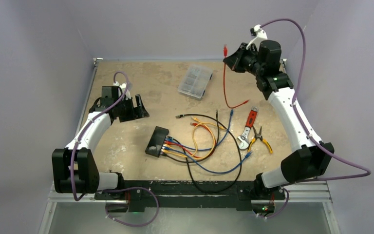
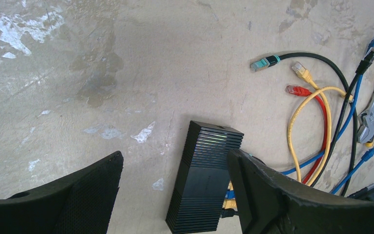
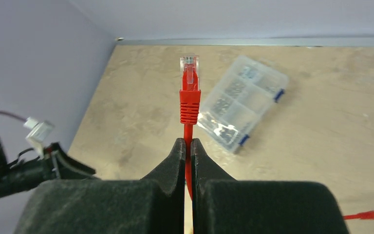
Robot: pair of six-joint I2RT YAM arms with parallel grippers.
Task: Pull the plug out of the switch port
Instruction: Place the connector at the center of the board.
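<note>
The black switch lies mid-table with several coloured cables plugged into its right side; it also shows in the left wrist view. My right gripper is raised at the back right, shut on a red cable just below its red plug, which points up free of any port. The cable hangs free above the table. My left gripper is open and empty, up and left of the switch; its fingers frame the switch from above.
A clear compartment case lies at the back centre. A red-handled wrench and yellow-handled pliers lie right of the cable tangle. Loose black, yellow and red plugs lie near the switch.
</note>
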